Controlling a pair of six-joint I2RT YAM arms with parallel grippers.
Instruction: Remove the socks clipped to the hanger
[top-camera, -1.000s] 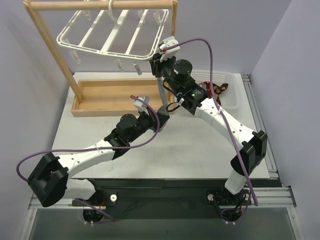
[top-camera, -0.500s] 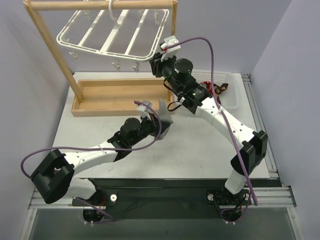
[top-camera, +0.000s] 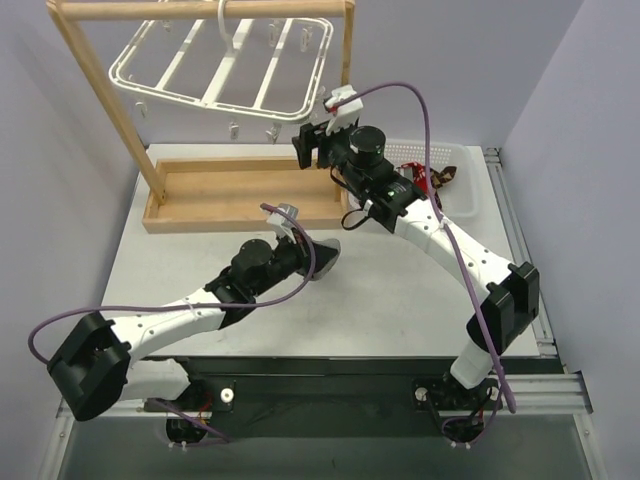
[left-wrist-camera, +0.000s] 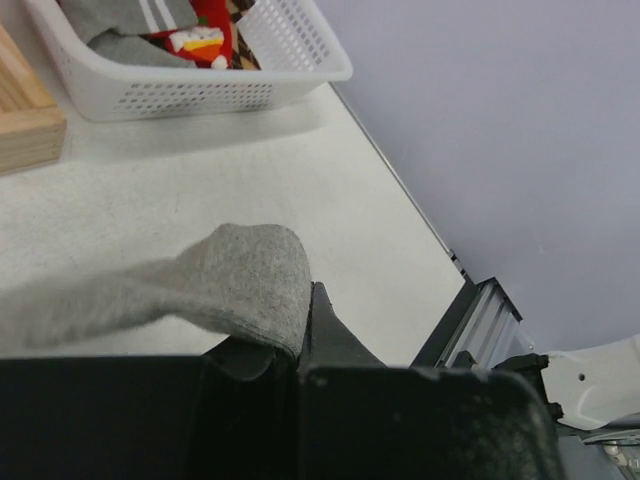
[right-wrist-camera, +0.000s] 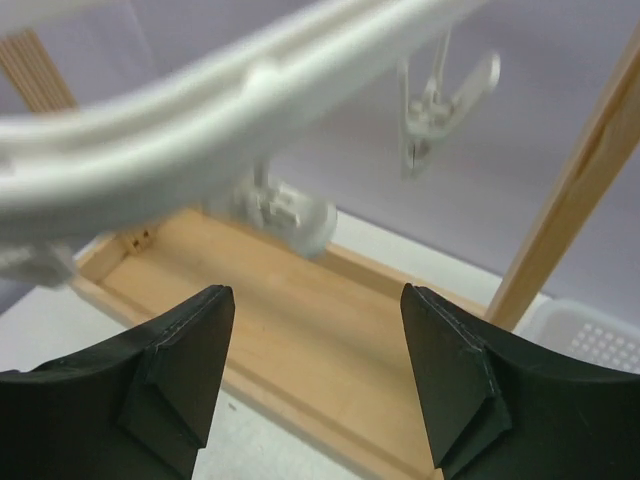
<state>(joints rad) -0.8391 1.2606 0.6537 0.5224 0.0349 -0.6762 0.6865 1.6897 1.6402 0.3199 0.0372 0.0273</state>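
The white hanger hangs from the wooden rack; the clips that show on it hold nothing. My left gripper is well above the table, shut on a plain grey sock. In the left wrist view the grey sock folds out of the shut left gripper. My right gripper stands open just below the hanger's near right corner. Seen from the right wrist, the right gripper has nothing between its fingers, and the hanger rim and a clip lie above it. More socks, grey and red, lie in a basket.
The wooden rack's post stands close behind my right gripper, and its tray base lies below the hanger. A white perforated basket sits at the table's back right. The table's right edge with a metal rail is well to the right of my left gripper.
My left gripper drew the grey sock down and away from the hanger toward the near side. My right gripper opened and shifted down off the hanger's corner; the hanger swung slightly.
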